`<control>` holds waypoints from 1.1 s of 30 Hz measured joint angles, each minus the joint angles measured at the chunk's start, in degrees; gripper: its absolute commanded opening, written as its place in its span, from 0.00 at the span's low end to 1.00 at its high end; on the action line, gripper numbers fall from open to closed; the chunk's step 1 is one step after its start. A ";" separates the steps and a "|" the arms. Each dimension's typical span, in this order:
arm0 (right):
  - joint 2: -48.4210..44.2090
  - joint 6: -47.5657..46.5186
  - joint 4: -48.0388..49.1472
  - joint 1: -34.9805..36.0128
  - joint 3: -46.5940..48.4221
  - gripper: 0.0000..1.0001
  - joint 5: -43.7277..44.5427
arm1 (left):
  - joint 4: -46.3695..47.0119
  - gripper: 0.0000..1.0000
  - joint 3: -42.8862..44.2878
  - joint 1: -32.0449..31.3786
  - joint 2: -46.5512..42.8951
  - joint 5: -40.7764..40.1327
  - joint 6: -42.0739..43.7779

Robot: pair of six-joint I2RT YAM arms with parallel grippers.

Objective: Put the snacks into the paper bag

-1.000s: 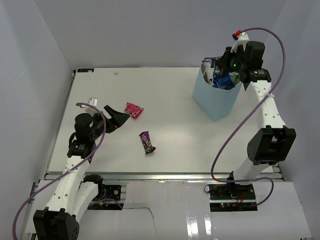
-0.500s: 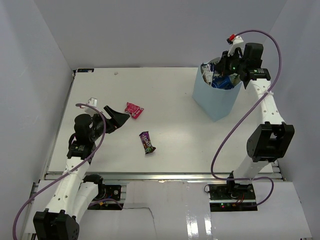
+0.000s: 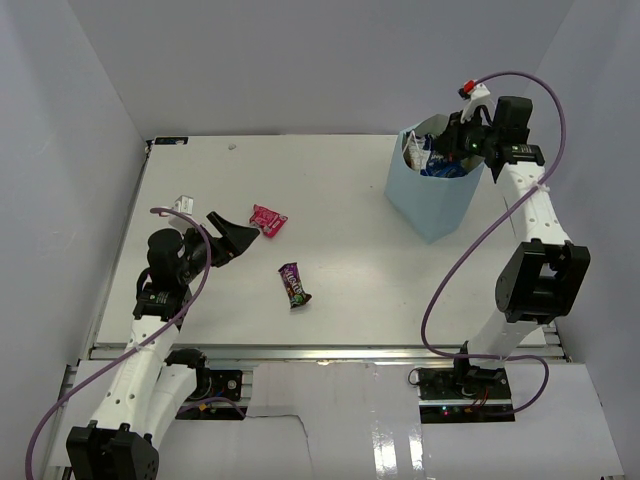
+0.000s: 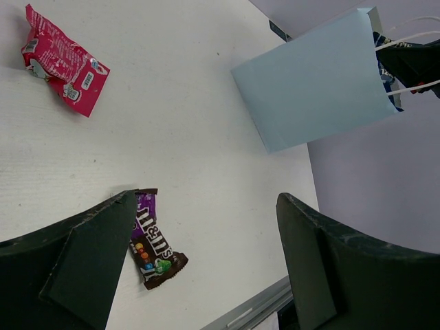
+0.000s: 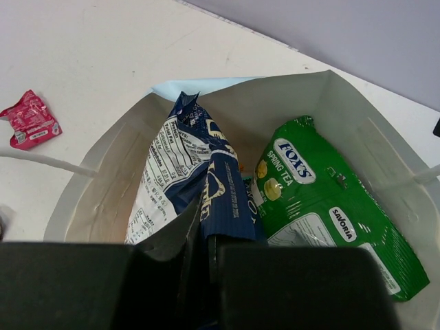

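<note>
The light-blue paper bag stands at the back right. My right gripper hangs over its mouth. In the right wrist view the gripper is shut on the edge of the dark blue bag, which is inside the paper bag beside the green packet. The pink packet and the dark purple candy bar lie on the table. My left gripper is open and empty above the table, just left of them. In the left wrist view the gripper frames the candy bar, with the pink packet and the paper bag beyond. The other snacks are hidden.
A small scrap lies near the table's back edge. White walls close in the table on the left, back and right. The bag's white cord handles hang out over its rim.
My right wrist has shifted slightly over the bag's mouth, and the dark blue bag sits lower inside. The left arm has barely moved.
</note>
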 measured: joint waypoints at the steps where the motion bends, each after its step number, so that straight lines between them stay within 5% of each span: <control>1: 0.00 -0.28 0.26 -0.02 -0.37 0.08 -0.26 | 0.00 0.93 0.00 0.00 0.00 0.04 0.00; 17: 2.86 -0.09 5.03 -0.50 -2.95 0.11 -5.90 | 0.13 0.93 -0.33 0.00 0.26 0.90 -0.02; 20: 5.75 -0.28 3.32 -0.22 -0.70 0.22 -3.54 | 0.42 0.93 -0.44 0.00 1.22 1.14 -0.04; 24: 7.65 -1.25 1.84 0.11 0.48 0.56 -0.90 | 0.57 0.93 -0.48 0.00 2.25 1.36 -0.04; 27: 7.30 -2.32 0.96 0.22 0.55 0.72 0.35 | 0.94 0.93 -0.48 0.00 2.36 1.49 -0.02; 33: 4.90 -3.48 -2.80 0.13 3.87 0.81 1.49 | 1.40 0.93 -0.48 0.00 2.45 1.55 -0.02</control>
